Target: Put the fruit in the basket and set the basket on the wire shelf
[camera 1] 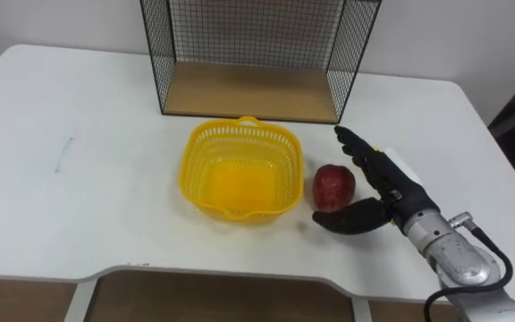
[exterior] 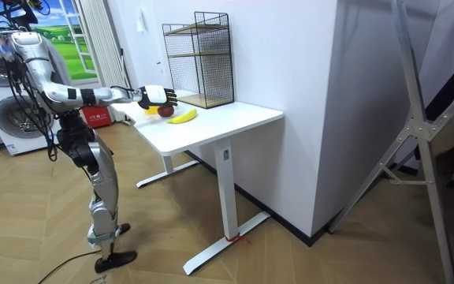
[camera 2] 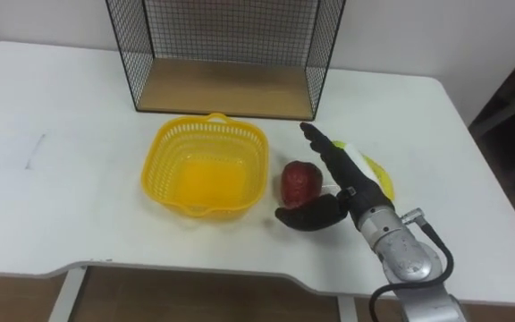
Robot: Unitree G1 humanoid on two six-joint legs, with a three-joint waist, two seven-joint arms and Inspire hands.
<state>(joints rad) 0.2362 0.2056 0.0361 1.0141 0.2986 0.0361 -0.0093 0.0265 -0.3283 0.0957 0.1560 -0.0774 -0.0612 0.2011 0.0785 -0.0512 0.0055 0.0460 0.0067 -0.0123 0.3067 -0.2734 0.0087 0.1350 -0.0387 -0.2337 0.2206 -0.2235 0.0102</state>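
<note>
A yellow plastic basket stands with nothing in it on the white table, in front of the black wire shelf. Right of the basket lies a dark red apple. My right hand is open around it: straight fingers lie along the apple's right side, the thumb reaches under its front. A yellow banana lies behind the hand, mostly hidden by it. In the room view the robot stands at the table's long front side, right arm stretched over it.
The wire shelf has a wooden floor board and stands at the table's back edge against the wall. A washing machine stands behind the robot in the room view.
</note>
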